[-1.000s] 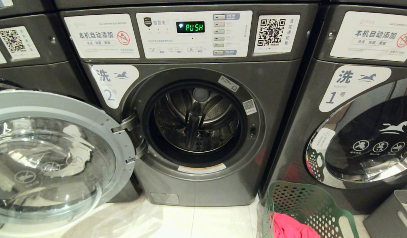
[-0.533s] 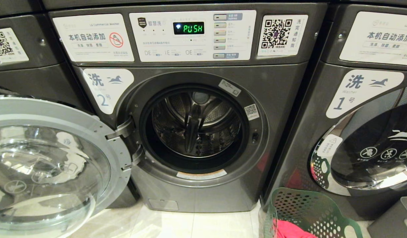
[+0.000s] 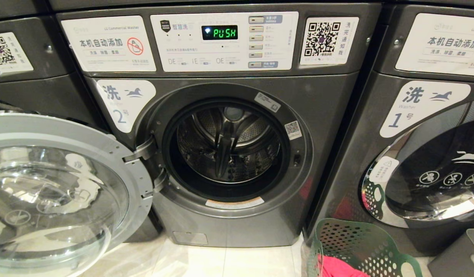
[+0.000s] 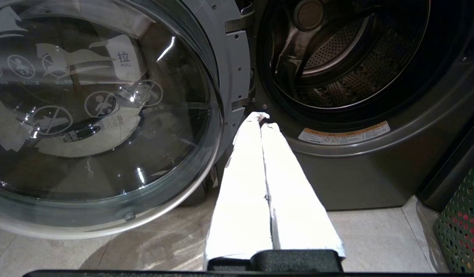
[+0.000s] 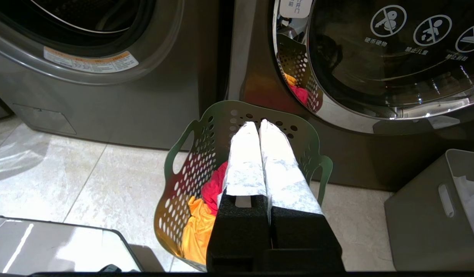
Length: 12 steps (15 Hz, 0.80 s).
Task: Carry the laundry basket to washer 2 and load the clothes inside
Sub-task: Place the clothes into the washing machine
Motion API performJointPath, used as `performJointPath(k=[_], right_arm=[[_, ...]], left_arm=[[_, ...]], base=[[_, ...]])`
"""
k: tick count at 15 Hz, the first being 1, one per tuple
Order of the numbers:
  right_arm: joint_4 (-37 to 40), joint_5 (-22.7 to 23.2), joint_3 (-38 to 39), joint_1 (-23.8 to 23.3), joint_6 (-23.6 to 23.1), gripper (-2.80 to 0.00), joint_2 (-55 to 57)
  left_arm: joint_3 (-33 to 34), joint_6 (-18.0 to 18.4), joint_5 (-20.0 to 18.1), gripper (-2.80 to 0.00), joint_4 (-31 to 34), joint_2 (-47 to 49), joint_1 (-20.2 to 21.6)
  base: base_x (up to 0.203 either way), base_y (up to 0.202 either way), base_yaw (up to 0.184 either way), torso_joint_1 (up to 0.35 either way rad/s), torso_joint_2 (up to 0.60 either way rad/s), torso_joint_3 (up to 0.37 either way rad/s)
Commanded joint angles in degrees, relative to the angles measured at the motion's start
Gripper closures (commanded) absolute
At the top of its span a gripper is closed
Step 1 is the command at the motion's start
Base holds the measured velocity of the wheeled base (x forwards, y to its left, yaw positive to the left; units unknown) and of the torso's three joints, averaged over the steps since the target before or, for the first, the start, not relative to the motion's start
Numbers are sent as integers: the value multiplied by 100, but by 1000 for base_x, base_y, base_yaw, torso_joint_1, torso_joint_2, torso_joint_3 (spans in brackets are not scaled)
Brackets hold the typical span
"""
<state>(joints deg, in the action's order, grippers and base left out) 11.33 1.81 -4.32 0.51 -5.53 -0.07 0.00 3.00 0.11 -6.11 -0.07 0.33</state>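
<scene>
Both grippers pressed closed and empty, right gripper (image 5: 260, 124) above the laundry basket (image 3: 360, 240) with the clothes (image 5: 206, 204) inside on the floor before washer 1 (image 3: 421, 146), left gripper (image 4: 260, 118) low before washer 2 (image 3: 229, 146), door (image 3: 59, 192) swung wide, drum bare.

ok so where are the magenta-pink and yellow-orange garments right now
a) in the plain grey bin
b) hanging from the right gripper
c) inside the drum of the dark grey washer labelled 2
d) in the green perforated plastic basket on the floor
d: the magenta-pink garment and yellow-orange garment lie in the green perforated plastic basket on the tiles, while the drum of the open washer 2 shows only bare metal.
</scene>
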Motion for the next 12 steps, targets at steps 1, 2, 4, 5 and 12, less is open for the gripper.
performJointPath(k=[1, 2, 4, 5, 12], right_arm=[[10, 3, 1, 2, -9, 0, -1], [8, 12, 1, 2, -9, 0, -1], [10, 12, 1, 2, -9, 0, -1], [10, 13, 1, 2, -18, 0, -1], [10, 38, -8, 2, -53, 0, -1]], left_arm=[[229, -1, -2, 0, -4, 7, 11], [229, -1, -2, 0, -4, 7, 2], [229, 25, -11, 0, -4, 7, 2], [229, 33, -11, 0, -4, 8, 2], [229, 25, -2, 0, -13, 7, 2]], base=[[0, 0, 0, 1, 5, -85], [0, 0, 0, 2, 7, -130], [0, 0, 0, -1, 2, -174], [0, 0, 0, 2, 2, -188], [0, 0, 0, 1, 3, -195]])
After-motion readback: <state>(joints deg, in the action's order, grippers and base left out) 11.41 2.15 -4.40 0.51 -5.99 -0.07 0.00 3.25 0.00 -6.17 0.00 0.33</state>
